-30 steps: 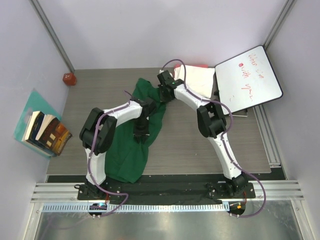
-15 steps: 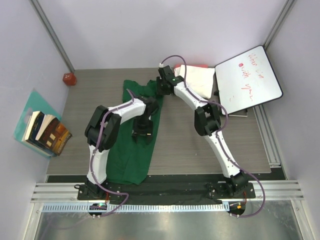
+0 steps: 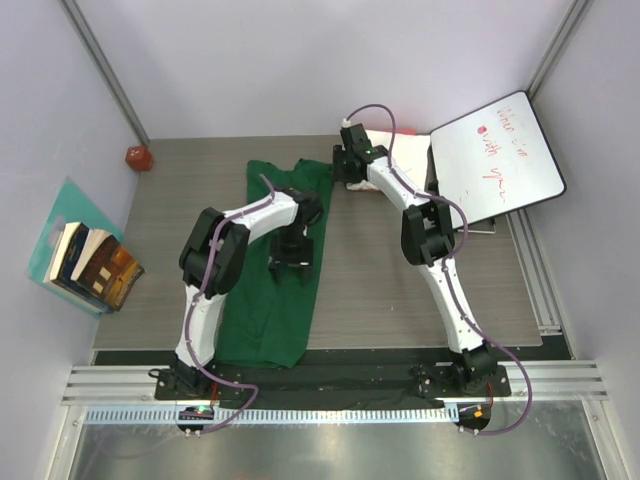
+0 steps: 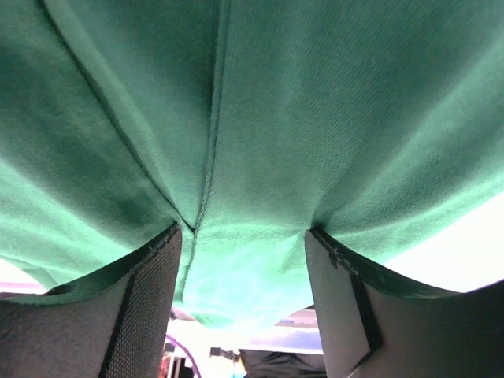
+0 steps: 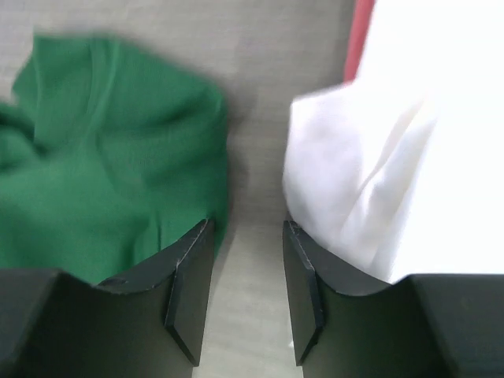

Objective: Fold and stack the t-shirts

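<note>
The dark green t-shirt point(image 3: 262, 320) lies as a long strip on the table's left half. My left gripper point(image 3: 290, 264) is low over its right edge. In the left wrist view its jaws point(image 4: 242, 236) stand apart, with green cloth point(image 4: 260, 118) sagging loosely between and over the tips. My right gripper point(image 3: 343, 172) is open at the back, over bare table between the green shirt's collar end point(image 5: 118, 173) and the cream-white folded t-shirt point(image 3: 405, 160) point(image 5: 394, 157). Nothing is between its fingers point(image 5: 248, 228). A red-pink cloth edge point(image 5: 361, 31) shows under the white bundle.
A whiteboard point(image 3: 495, 160) with red writing leans at the back right, partly over the white bundle. Books point(image 3: 90, 262) on a teal folder lie off the table's left side. A small red object point(image 3: 138, 157) sits at the back left corner.
Both grippers opened and let the green shirt go. It went from a slanted strip to a straighter one. The right gripper moved back and slightly right toward the white bundle.
</note>
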Robot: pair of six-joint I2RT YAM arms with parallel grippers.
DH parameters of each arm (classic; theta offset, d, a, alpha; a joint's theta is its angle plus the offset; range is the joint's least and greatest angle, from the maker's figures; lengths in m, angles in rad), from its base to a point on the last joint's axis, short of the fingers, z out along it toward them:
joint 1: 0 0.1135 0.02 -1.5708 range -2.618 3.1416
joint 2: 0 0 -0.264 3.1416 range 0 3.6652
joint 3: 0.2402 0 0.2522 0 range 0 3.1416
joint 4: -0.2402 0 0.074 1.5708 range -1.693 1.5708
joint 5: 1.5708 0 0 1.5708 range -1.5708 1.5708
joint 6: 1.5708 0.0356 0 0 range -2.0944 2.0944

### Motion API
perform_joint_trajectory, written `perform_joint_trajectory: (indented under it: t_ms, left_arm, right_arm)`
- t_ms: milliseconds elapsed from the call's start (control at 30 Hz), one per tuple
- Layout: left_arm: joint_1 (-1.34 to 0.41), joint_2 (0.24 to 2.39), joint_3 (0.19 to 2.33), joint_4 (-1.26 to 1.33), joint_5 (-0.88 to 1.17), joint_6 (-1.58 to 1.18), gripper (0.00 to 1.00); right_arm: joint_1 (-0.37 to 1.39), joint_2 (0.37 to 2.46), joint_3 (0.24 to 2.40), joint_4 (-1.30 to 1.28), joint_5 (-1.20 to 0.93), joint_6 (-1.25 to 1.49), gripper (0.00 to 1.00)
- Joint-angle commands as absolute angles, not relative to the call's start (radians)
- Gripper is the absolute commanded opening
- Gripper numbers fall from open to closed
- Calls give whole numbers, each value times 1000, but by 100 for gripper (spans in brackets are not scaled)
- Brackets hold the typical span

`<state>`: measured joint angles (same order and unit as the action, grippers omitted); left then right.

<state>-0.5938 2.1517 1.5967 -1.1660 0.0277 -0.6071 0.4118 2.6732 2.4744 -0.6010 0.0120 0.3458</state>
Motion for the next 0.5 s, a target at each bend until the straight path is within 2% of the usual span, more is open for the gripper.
perform_joint_trajectory:
  t_ms: [0,233,467]
  left_arm:
    - [-603,2099,1623,-1015,-3,-653,66]
    - [-572,1988,1747,-1092,-35,-624,69]
    - [-445,1908,1850,-1073,-40,-595,73]
  right_arm:
    - [422,2487,2398,-598,-43,345,46]
    - [425,2260,2198,-600,-84,353,45]
    - [434,2002,1819,-586,-32,379,44]
